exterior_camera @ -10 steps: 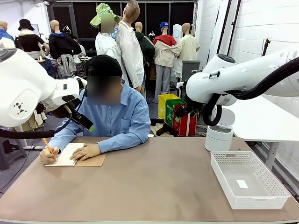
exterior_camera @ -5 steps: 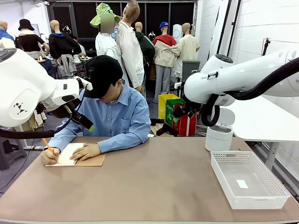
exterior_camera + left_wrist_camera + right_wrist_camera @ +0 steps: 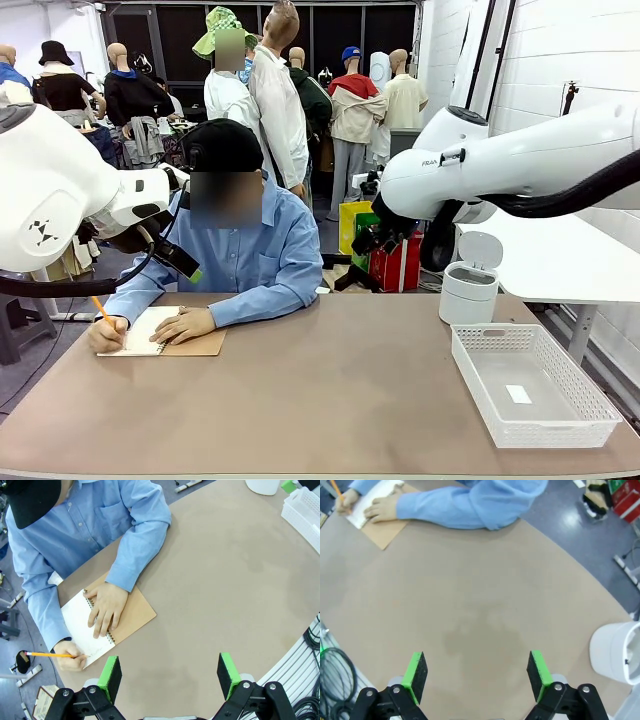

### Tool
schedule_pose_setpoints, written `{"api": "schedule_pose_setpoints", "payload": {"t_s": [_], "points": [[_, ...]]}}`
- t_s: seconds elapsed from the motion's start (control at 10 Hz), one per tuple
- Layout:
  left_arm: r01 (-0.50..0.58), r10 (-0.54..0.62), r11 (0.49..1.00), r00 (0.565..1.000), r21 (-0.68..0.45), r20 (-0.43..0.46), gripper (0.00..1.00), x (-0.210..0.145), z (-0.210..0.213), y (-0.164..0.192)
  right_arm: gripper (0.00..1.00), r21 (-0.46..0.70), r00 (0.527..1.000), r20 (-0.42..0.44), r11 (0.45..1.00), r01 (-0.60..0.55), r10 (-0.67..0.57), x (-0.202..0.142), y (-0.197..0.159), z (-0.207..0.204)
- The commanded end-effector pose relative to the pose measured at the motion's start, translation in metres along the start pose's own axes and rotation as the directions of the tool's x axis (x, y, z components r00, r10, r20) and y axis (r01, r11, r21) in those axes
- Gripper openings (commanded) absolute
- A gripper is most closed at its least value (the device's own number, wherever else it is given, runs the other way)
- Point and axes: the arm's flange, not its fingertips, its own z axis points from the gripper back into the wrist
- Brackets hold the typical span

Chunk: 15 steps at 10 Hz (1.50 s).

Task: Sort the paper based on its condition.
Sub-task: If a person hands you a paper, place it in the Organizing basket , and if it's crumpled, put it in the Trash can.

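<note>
Loose paper is out of view. A person at the far left of the table writes with a yellow pencil [image 3: 101, 311] on the white page of a spiral notebook [image 3: 143, 332] with a brown cover, one hand flat on it. The notebook [image 3: 82, 617] also lies under my left gripper [image 3: 169, 676], which hovers high above the table, open, with nothing between its green pads. My right gripper [image 3: 476, 674] hangs open and empty over the bare middle of the table, and the notebook [image 3: 370, 502] sits at the top left of its view.
A white mesh basket [image 3: 478, 385] stands at the table's right side with a small white label inside. Behind it is a small white bin [image 3: 469, 290] with its lid up. The brown tabletop [image 3: 340, 400] is bare between notebook and basket.
My right arm has swung a little to the left above the table's far edge. The person keeps writing; the left arm has not moved.
</note>
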Motion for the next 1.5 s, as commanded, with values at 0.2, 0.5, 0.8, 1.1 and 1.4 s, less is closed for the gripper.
{"api": "schedule_pose_setpoints", "payload": {"t_s": [0.2,0.5,0.8,1.1,1.4], "points": [[-0.001,0.001,1.0,1.0,-0.001,0.001,1.0,0.0,0.0,0.0,1.0,0.067,0.994,0.048,0.992,-0.105,0.102,-0.029,0.035,0.023],[-0.001,0.001,1.0,1.0,-0.001,0.001,1.0,0.0,0.0,0.0,1.0,0.056,0.991,0.055,0.991,-0.122,0.119,-0.044,0.044,0.018],[-0.001,0.001,1.0,1.0,-0.001,0.001,1.0,0.0,0.0,0.0,1.0,0.042,0.987,0.098,0.99,-0.134,0.129,-0.052,0.041,0.006],[-0.001,0.001,1.0,1.0,-0.001,0.001,1.0,0.0,0.0,0.0,1.0,0.081,0.985,0.125,0.989,-0.126,0.116,-0.055,0.042,0.006],[-0.001,0.001,1.0,1.0,-0.001,0.001,1.0,0.0,0.0,0.0,1.0,0.046,0.991,0.09,0.993,-0.107,0.102,-0.046,0.047,0.01]]}}
